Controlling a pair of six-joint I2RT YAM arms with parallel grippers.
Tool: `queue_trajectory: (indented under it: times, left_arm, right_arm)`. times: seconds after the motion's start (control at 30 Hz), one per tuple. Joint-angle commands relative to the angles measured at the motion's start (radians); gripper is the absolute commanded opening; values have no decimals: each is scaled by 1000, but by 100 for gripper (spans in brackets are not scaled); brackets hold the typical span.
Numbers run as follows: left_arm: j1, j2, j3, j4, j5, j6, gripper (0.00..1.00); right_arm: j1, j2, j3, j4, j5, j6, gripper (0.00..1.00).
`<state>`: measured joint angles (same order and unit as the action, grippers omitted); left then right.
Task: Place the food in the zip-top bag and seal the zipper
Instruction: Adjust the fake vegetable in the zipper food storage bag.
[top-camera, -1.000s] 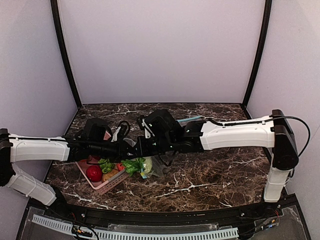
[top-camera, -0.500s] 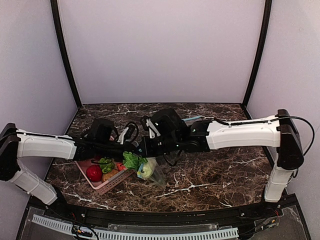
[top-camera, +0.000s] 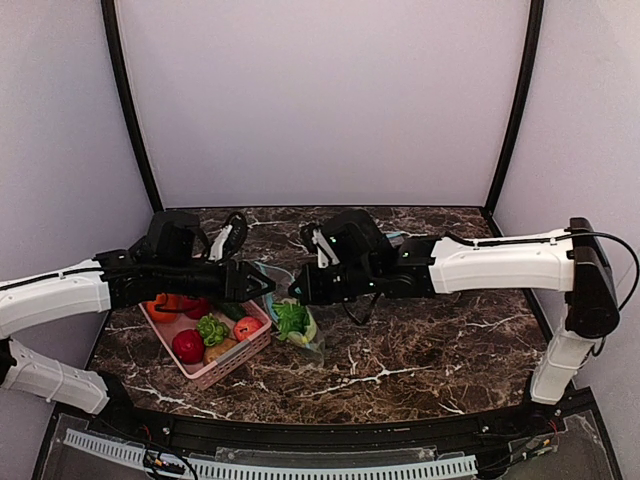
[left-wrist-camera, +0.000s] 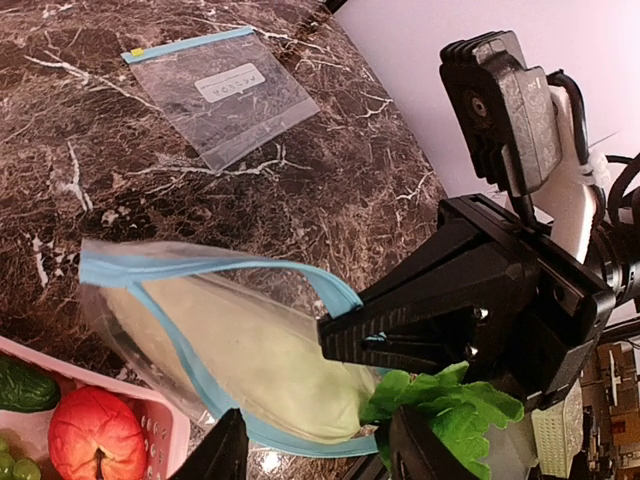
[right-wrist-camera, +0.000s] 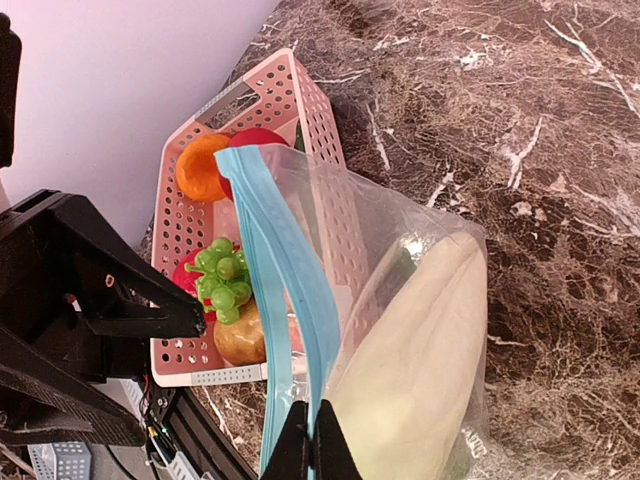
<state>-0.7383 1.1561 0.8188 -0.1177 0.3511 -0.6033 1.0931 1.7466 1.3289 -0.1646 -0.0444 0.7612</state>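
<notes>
The zip-top bag (top-camera: 300, 325) hangs over the table, mouth open, its teal zipper (left-wrist-camera: 200, 268) spread in a loop. My right gripper (right-wrist-camera: 315, 450) is shut on the zipper (right-wrist-camera: 290, 270) at one end. Inside lie the long pale cabbage piece (right-wrist-camera: 420, 370) and the green lettuce (top-camera: 292, 318), whose leaves show beside the cabbage (left-wrist-camera: 450, 410). My left gripper (top-camera: 255, 283) stands open just left of the bag's mouth, holding nothing. More food sits in the pink basket (top-camera: 240, 358): a red round piece (top-camera: 187, 346) and a green piece (top-camera: 210, 328).
A second clear bag (left-wrist-camera: 225, 90) with a teal strip and white label lies flat on the dark marble further back. The basket (right-wrist-camera: 270, 110) is close to the hanging bag's left side. Grey walls enclose the table.
My left gripper opened, let the lettuce go into the bag and drew back to the left. The right gripper shifted slightly right with the bag.
</notes>
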Motion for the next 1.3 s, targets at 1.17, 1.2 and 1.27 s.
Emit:
queue_trajectory:
  times: [1.17, 1.2, 1.27]
  left_arm:
    - [-2, 97, -53, 78, -61, -162, 22]
    - [-2, 94, -51, 75, -63, -162, 22]
    - [-3, 84, -41, 59, -73, -160, 24]
  right_arm:
    - [-6, 14, 4, 39, -18, -7, 0]
    - [-6, 15, 4, 39, -18, -7, 0]
    - [-6, 15, 4, 39, -18, -8, 0]
